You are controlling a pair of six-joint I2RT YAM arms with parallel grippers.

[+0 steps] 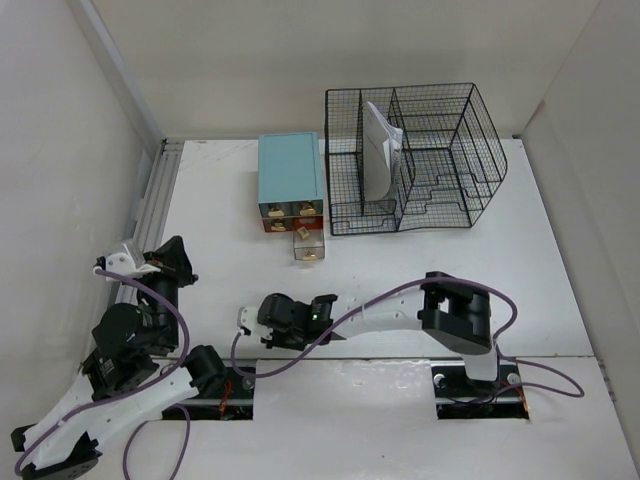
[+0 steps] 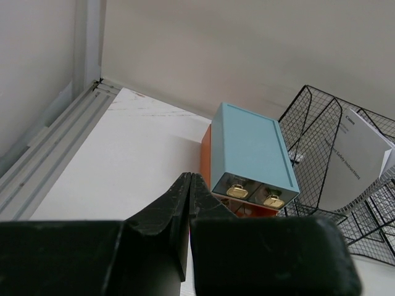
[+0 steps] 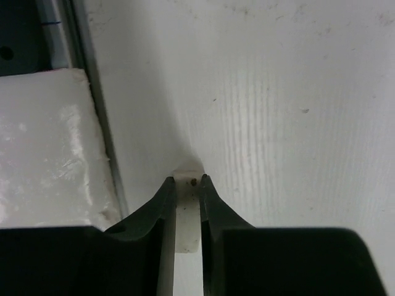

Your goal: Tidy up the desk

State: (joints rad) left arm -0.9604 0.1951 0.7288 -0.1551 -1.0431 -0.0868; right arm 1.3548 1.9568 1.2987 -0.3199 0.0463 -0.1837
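The white desk (image 1: 520, 270) has a metal rail (image 1: 150, 205) along its left edge. My right gripper (image 1: 248, 324) is low over the desk's near left part, shut on a small white block (image 3: 187, 213). The block's end pokes out past the fingertips and rests at the desk surface (image 3: 290, 111). My left gripper (image 1: 172, 252) is shut and empty, held above the desk's left side. In the left wrist view its gripper (image 2: 189, 176) points toward the teal drawer box (image 2: 250, 148).
The teal drawer box (image 1: 290, 172), on an orange unit, stands at the back middle. A small clear drawer (image 1: 309, 246) lies out in front of it. A black wire-mesh rack (image 1: 440, 150) holding a white booklet (image 1: 378, 150) stands to its right. White walls close in the sides.
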